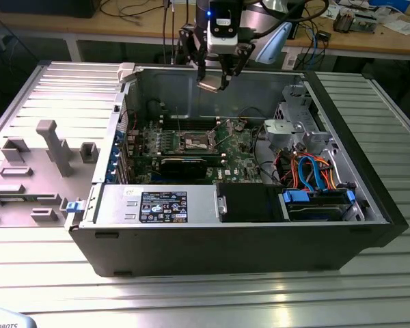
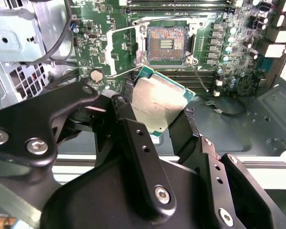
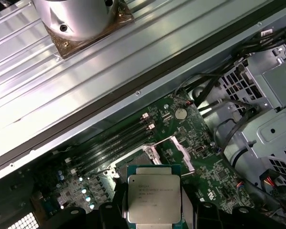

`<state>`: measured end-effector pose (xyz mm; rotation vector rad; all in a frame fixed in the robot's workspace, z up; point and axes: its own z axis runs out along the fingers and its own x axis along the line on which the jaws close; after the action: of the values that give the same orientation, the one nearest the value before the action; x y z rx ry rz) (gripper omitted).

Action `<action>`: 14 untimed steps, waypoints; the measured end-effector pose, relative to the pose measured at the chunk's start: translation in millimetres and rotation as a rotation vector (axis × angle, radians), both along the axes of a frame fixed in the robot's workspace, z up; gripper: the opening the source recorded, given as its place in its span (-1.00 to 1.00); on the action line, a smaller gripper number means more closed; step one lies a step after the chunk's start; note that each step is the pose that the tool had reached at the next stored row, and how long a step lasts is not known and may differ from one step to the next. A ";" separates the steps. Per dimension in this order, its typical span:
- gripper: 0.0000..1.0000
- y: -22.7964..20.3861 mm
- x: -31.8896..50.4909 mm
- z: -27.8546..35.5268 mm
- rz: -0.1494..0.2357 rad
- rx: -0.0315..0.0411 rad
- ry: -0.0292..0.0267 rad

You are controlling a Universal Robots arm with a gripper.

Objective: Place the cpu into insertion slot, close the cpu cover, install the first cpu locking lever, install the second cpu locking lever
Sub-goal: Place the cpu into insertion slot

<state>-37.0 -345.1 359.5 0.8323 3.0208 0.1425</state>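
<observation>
My gripper (image 1: pixel 219 78) hangs above the back of the open computer case, shut on the cpu (image 1: pixel 209 85), a flat square chip with a silvery top. In the second wrist view the cpu (image 2: pixel 157 100) (image 3: pixel 154 198) sits tilted between the black fingers (image 2: pixel 126 124), held by two opposite edges. The insertion slot (image 2: pixel 167 44) (image 1: pixel 197 142) lies open on the green motherboard below and ahead of the chip, its dark centre showing. The cpu cover (image 2: pixel 113 52) stands raised beside the slot. A thin wire lever (image 2: pixel 200 78) sticks out by the slot's corner.
Long memory slots (image 2: pixel 176 5) run beside the socket. A black expansion card (image 1: pixel 184 166) lies in front of it, with the power supply (image 1: pixel 157 205) nearer. A drive cage and coloured cables (image 1: pixel 314 174) fill the exterior view's right. A grey fixture tray (image 1: pixel 41 164) sits outside the case.
</observation>
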 end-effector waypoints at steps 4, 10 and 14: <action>0.08 0.0 0.0 0.0 -0.023 0.0000 0.0000; 0.08 0.0 0.0 -0.1 -0.026 0.0001 0.0000; 0.08 0.0 0.0 -0.1 -0.026 0.0001 0.0000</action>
<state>-37.0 -345.1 359.4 0.8707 3.0087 0.1424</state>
